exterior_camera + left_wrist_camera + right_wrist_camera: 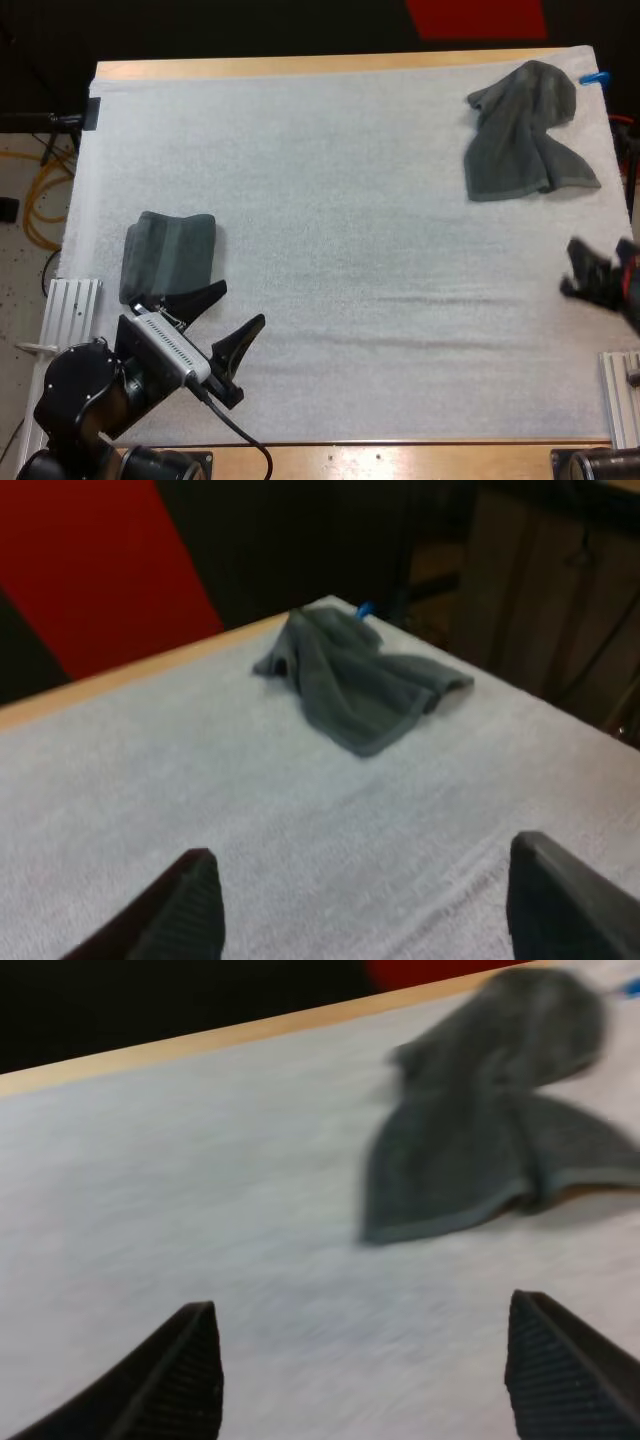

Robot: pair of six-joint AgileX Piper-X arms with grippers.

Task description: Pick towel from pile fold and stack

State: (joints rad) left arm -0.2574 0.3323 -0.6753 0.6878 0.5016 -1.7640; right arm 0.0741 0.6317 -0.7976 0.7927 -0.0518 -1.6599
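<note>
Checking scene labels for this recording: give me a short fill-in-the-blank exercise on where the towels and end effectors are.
The crumpled towel lies at the mat's far ___ corner.
The folded towel lies beside the left end effector, which is ___ (open/shut).
The right end effector grips ___.
Missing words: right; open; nothing.

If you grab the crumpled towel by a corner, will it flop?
Probably yes: the crumpled towel lies in soft folds and bumps, so it should droop. It likely won't roll, since it sags flat onto the mat. It looks thin, so it is probably light.
</note>
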